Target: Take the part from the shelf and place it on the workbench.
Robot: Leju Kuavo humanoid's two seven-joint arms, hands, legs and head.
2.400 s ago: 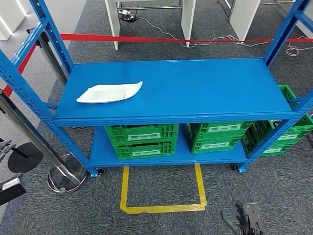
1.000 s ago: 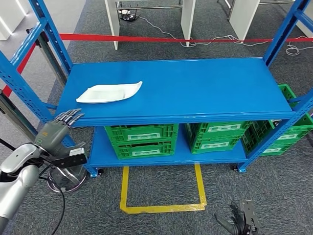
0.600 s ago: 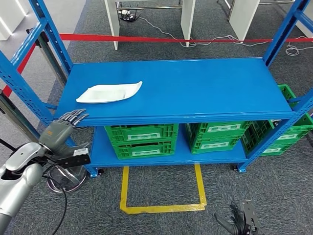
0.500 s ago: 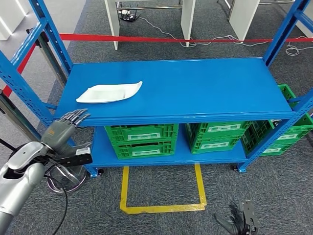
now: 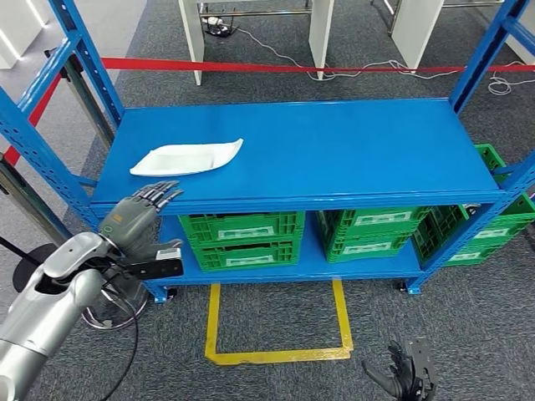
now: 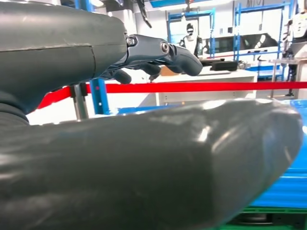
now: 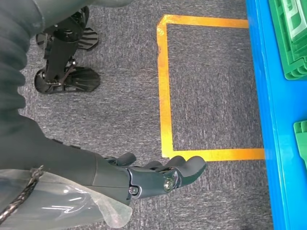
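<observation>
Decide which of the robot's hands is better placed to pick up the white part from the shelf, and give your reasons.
Left. The left hand is raised, empty, at the shelf edge just below the white part. The right hand hangs low near the floor, far away.

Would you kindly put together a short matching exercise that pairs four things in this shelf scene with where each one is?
Things:
1. white part
2. green crates
3. left hand
4. right hand

Places:
A. hanging low over the grey carpet
B. on the lower shelf
C. lying on the top shelf, towards its left end
D. at the top shelf's front edge, empty, just short of the part

Pairs: 1-C, 2-B, 3-D, 4-A
</observation>
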